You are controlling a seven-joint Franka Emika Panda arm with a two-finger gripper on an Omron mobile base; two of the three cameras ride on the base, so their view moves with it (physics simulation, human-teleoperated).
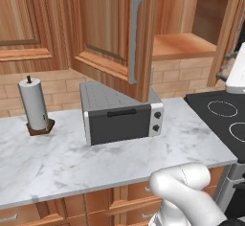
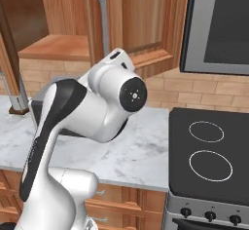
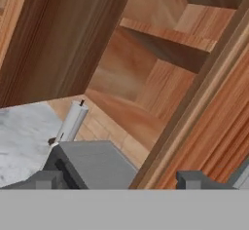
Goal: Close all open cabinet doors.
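A white marble counter (image 1: 57, 158) carries a grey toaster oven (image 1: 119, 115) and a paper-towel roll (image 1: 33, 104). Above them, a reddish-brown wooden cabinet door (image 1: 112, 28) with a silver bar handle (image 1: 134, 40) stands swung open, so closing remains undone. The dark fingers (image 3: 194, 179) are spread, grasping nothing, near the cabinet's bare wooden shelf (image 3: 160, 44).

a kitchen: marble counter (image 1: 57, 167), stovetop (image 2: 209, 156), toaster oven (image 1: 122, 119), wooden wall cabinets (image 1: 28, 24).

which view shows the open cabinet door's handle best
The left base view: the cabinet door swings out over the toaster oven, its handle seen whole. In the right base view the arm hides the handle's lower end.
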